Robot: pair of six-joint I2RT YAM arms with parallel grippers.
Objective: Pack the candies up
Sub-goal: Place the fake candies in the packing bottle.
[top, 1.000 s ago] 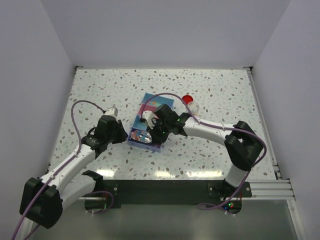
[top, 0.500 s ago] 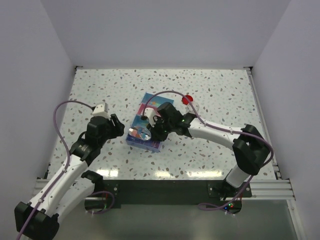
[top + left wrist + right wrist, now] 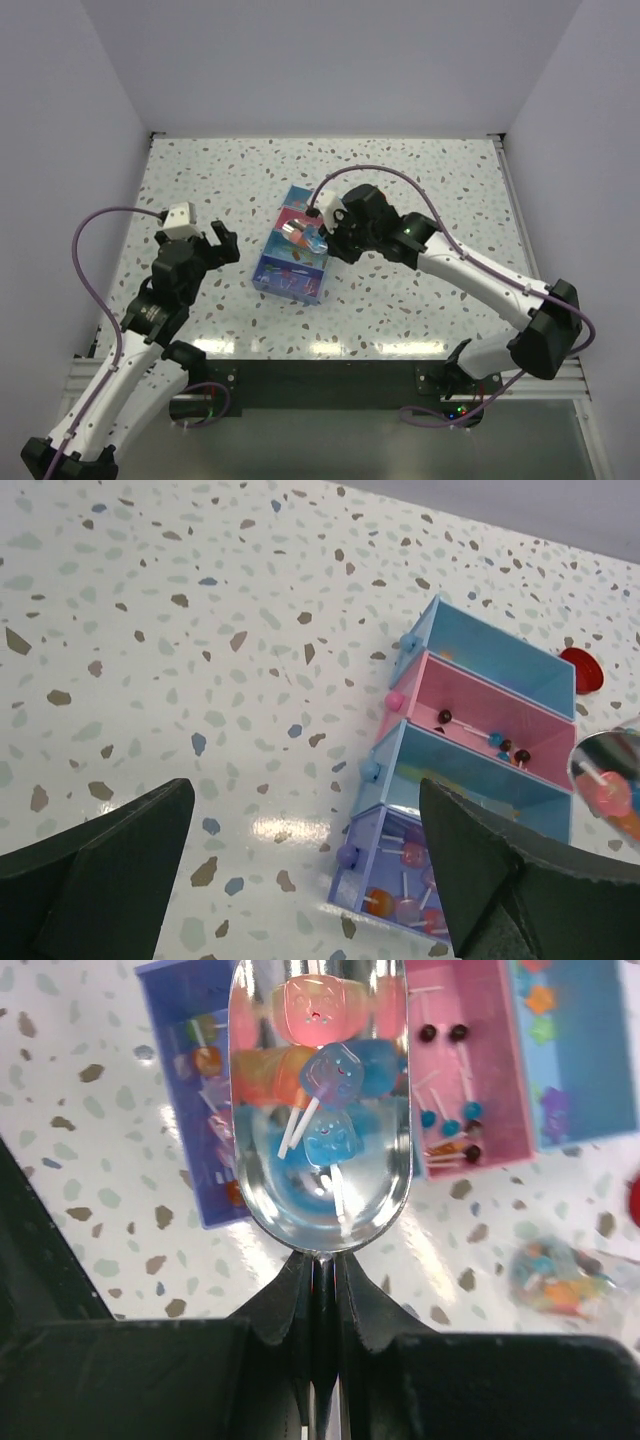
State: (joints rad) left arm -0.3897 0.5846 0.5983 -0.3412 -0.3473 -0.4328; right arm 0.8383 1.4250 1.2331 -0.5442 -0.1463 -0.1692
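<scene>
Right gripper (image 3: 320, 1265) pinched on scoop (image 3: 320, 1205) handle; candies (image 3: 325, 1080) heaped inside, shifted from tray (image 3: 497, 660) near end to its middle, possibly over the blue compartment. Left gripper (image 3: 214, 246) has backed off leftward, jaws now wide.

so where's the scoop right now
In the right wrist view the scoop, loaded with candies, is clamped in the right gripper above the tray.
</scene>
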